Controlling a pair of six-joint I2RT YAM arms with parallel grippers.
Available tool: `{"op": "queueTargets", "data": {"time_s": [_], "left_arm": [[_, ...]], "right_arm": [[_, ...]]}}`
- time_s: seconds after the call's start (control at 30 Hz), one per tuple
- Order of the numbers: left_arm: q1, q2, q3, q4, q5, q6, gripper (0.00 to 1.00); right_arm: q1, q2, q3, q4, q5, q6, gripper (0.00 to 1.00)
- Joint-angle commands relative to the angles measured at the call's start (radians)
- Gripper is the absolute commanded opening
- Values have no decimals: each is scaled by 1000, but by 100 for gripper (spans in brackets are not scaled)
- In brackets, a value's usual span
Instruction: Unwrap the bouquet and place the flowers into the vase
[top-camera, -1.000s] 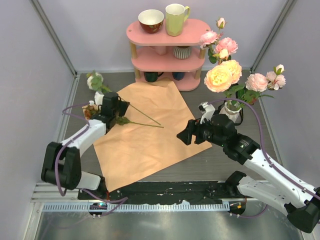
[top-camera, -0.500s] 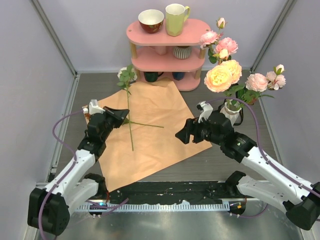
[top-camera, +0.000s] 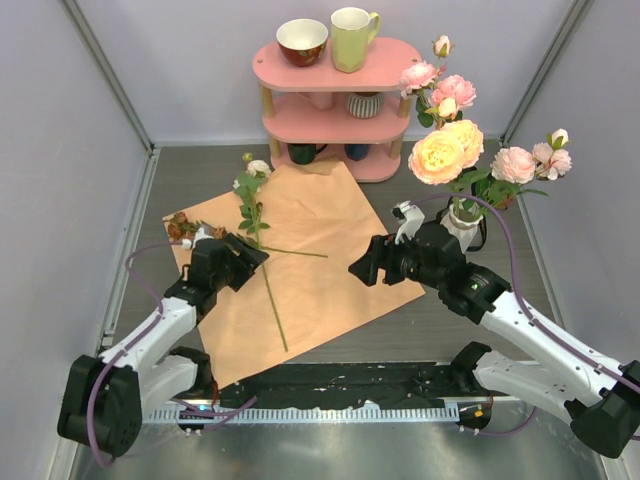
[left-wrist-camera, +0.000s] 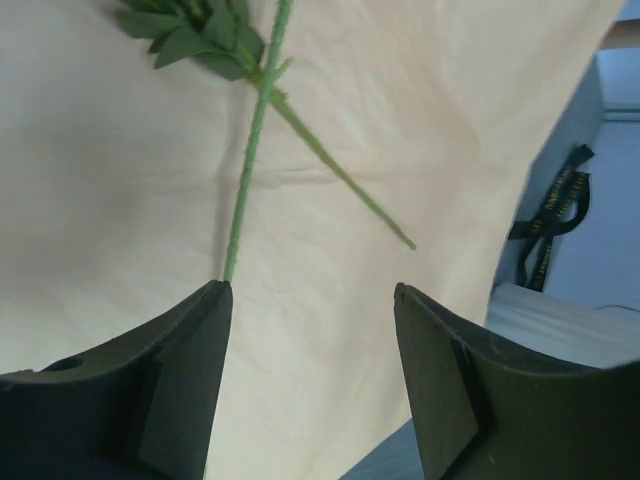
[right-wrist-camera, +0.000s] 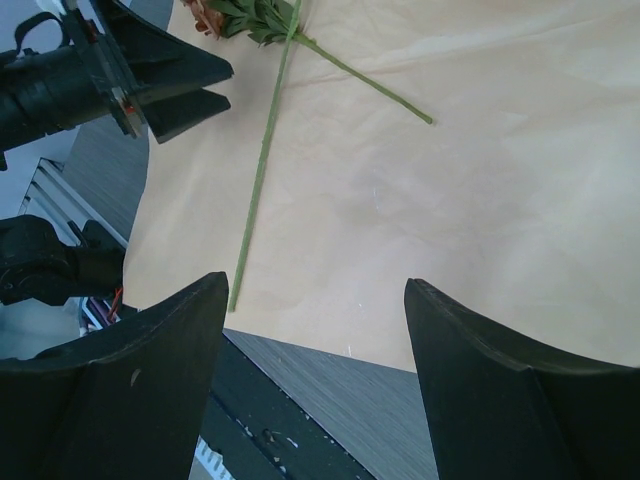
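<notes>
The bouquet's tan-orange paper (top-camera: 320, 290) lies unfolded and flat on the table. On it rests a cream-white rose (top-camera: 256, 168), its long stem (left-wrist-camera: 245, 190) running toward the front edge. A rusty brown rose (top-camera: 181, 226) lies at the paper's left corner, and its stem (left-wrist-camera: 340, 180) crosses the first. My left gripper (top-camera: 252, 258) is open beside the crossing, holding nothing. My right gripper (top-camera: 362, 268) hovers open over the paper's right side. The white vase (top-camera: 462, 226), partly hidden behind the right arm, holds several pink and peach-yellow flowers (top-camera: 445, 152).
A pink three-tier shelf (top-camera: 330, 100) stands at the back with a bowl (top-camera: 302, 40), a pale yellow mug (top-camera: 352, 38) and a striped cup (top-camera: 364, 104). A black ribbon (left-wrist-camera: 550, 215) lies off the paper's edge. Grey walls close in on both sides.
My left gripper carried the cream-white rose from the left onto the paper, then opened and let it go. The rose now lies flat. The right arm barely moved.
</notes>
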Motion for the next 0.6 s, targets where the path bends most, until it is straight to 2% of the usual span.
{"op": "queueTargets", "data": {"time_s": [0.0, 0.03, 0.2, 0.3, 0.33, 0.43, 0.57], "left_arm": [[5, 109, 74, -11, 40, 39, 73], [5, 135, 94, -14, 38, 53, 74], [5, 303, 230, -106, -14, 119, 64], [4, 353, 249, -82, -35, 139, 61], [4, 384, 257, -83, -35, 143, 56], [2, 425, 281, -99, -83, 162, 49], [-6, 459, 284, -79, -123, 176, 44]], "right_arm": [[7, -7, 34, 27, 7, 5, 77], [7, -9, 31, 24, 13, 5, 77], [5, -7, 26, 21, 18, -4, 77], [7, -7, 22, 21, 16, -4, 77], [7, -7, 22, 22, 16, -4, 77], [7, -9, 20, 19, 18, -7, 77], [7, -12, 14, 18, 19, -9, 77]]}}
